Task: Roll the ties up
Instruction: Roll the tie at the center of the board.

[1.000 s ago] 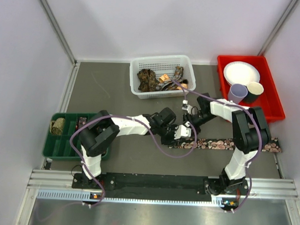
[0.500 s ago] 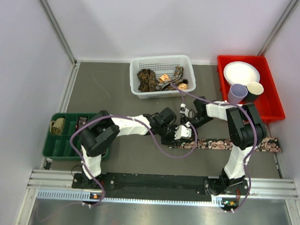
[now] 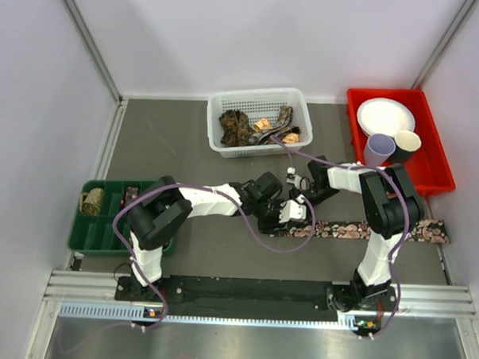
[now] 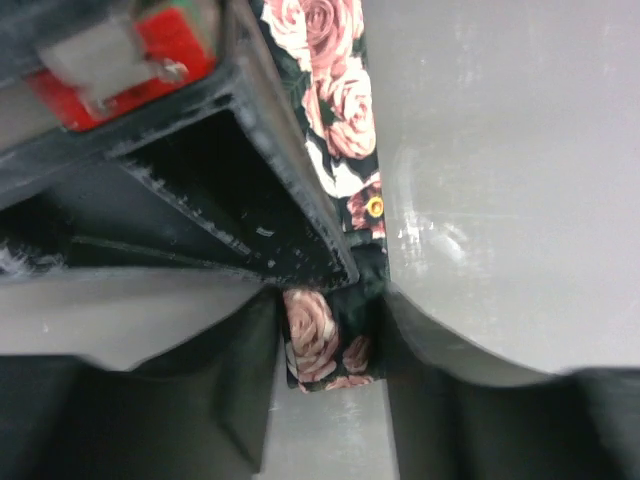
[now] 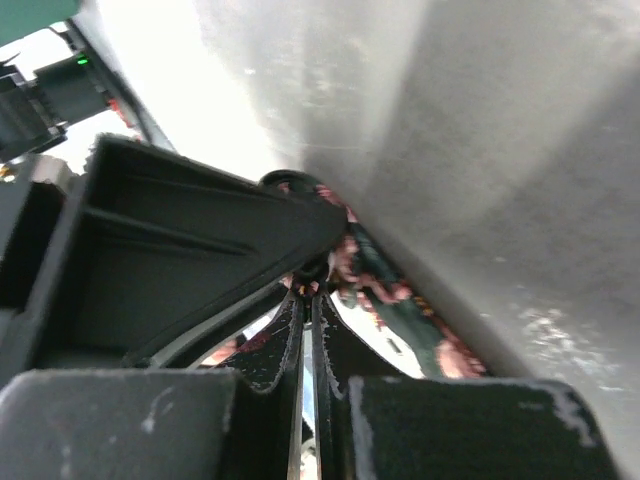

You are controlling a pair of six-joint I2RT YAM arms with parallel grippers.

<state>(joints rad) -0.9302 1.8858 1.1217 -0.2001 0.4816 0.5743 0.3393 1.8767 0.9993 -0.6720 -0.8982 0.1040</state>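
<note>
A dark tie with pink roses (image 3: pixel 364 229) lies flat across the table, running right from the two grippers. My left gripper (image 3: pixel 289 214) is partly open around the tie's left end, and the left wrist view shows the folded rose-print end (image 4: pixel 318 345) between the jaws. My right gripper (image 3: pixel 300 195) comes in from the right just beyond it. In the right wrist view its jaws (image 5: pixel 310 288) are almost together, with the tips nipping the tie's edge (image 5: pixel 400 300). The right gripper's black finger (image 4: pixel 250 190) lies over the tie in the left wrist view.
A white mesh basket (image 3: pixel 225 146) at the back holds several crumpled ties (image 3: pixel 240 125). A green tray (image 3: pixel 102 241) at the left holds a rolled tie (image 3: pixel 91 201). A red bin (image 3: pixel 435 168) at the back right holds a plate and two cups.
My right arm has lowered its gripper a little. The left gripper and the tie have barely moved.
</note>
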